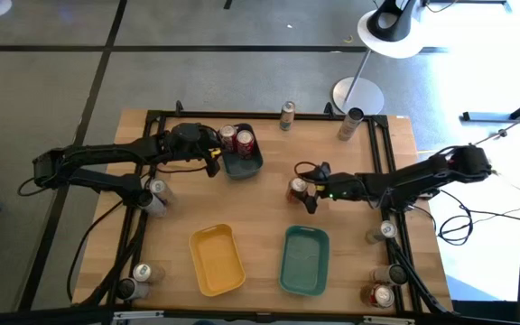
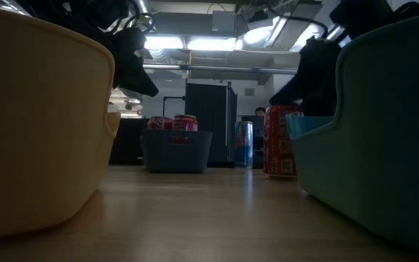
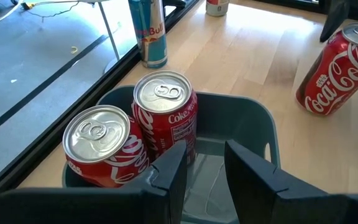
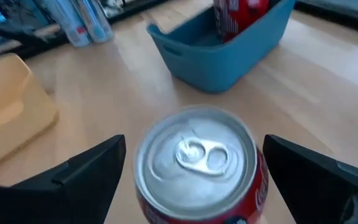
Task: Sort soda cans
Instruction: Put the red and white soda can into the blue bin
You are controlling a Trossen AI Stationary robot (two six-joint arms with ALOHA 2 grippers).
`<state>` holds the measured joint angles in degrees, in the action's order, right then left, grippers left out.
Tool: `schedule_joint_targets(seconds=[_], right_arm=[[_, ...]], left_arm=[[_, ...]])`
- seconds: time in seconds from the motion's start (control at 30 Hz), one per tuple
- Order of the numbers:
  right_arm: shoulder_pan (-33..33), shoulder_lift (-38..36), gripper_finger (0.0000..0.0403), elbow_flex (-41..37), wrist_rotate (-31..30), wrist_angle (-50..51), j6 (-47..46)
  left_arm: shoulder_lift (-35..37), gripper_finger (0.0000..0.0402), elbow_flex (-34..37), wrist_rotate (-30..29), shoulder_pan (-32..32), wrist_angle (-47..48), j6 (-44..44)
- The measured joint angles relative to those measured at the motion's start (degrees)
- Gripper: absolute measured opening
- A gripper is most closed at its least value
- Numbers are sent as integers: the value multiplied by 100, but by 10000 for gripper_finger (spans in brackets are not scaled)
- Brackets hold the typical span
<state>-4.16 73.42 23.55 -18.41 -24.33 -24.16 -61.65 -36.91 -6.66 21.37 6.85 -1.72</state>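
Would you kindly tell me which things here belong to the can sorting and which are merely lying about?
Part of the job:
- two red cans in the dark blue tray
- red can between the right gripper jaws
- yellow tray
- teal tray

Lying about:
- lamp base

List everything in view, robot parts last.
table: one, light wood
blue tray: one, dark blue, far centre
tray cans: two, red, upright in blue tray
red can: one, upright on table, between right jaws
edge cans: about eight, silver-topped, along table edges
yellow tray: one, near edge
teal tray: one, beside yellow tray
lamp: one, white, beyond table
left gripper: over blue tray, jaws narrowly apart, empty
right gripper: jaws open around red can
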Motion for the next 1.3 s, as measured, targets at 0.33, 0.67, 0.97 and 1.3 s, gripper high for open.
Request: schedule_joint_targets(seconds=[0.33, 0.67, 0.97, 1.3], right_arm=[[7, 442, 376, 0, -57, -270, -31], [9, 442, 292, 240, -67, 113, -258], [7, 444, 293, 1651, -30, 1042, 252], [707, 873, 293, 2848, -208, 807, 1115]], left_arm=[[0, 100, 0, 0, 0, -4, 16], [0, 100, 0, 1, 0, -4, 20], [106, 100, -23, 33, 0, 121, 227], [640, 100, -111, 42, 0, 265, 323]])
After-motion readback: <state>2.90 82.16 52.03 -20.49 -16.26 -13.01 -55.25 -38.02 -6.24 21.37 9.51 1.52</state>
